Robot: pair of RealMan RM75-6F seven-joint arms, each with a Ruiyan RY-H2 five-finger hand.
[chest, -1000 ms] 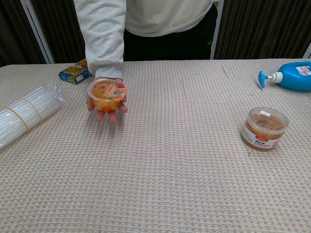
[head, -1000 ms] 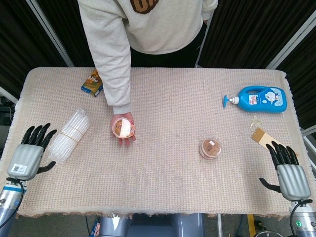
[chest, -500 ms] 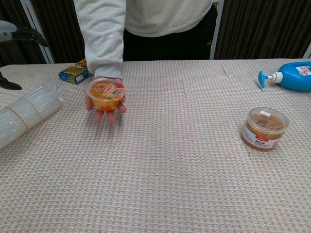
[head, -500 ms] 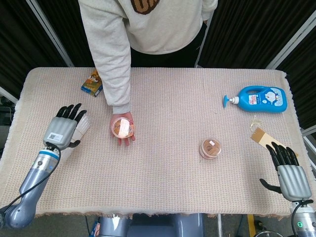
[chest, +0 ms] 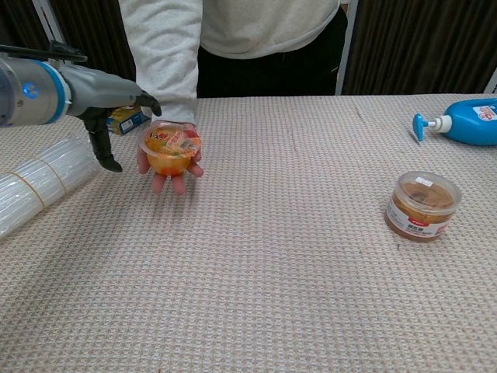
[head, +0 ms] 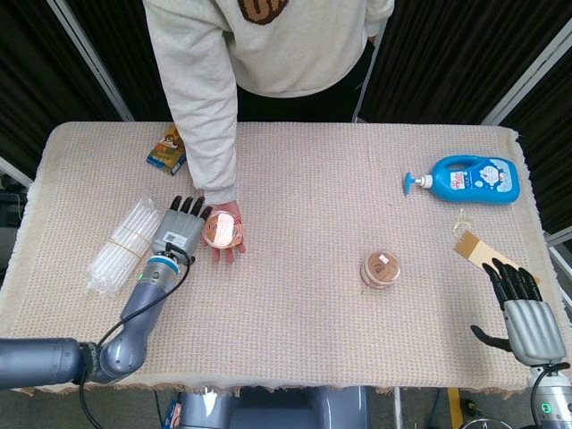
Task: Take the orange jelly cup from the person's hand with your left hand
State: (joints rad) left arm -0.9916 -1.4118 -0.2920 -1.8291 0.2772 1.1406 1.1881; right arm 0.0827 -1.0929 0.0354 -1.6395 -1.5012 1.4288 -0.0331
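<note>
The jelly cup (head: pixel 222 231) (chest: pixel 171 150) is a small clear plastic tub of orange jelly, sealed by a printed foil lid (orange, red and yellow). It sits upright with the lid up, slightly tilted toward the chest camera, resting in the person's hand (head: pixel 225 238) (chest: pixel 169 172), palm up above the table's left half.

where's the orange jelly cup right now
The orange jelly cup rests in the person's upturned palm, left of table centre in the head view, with the robot's left hand close beside it.
</note>
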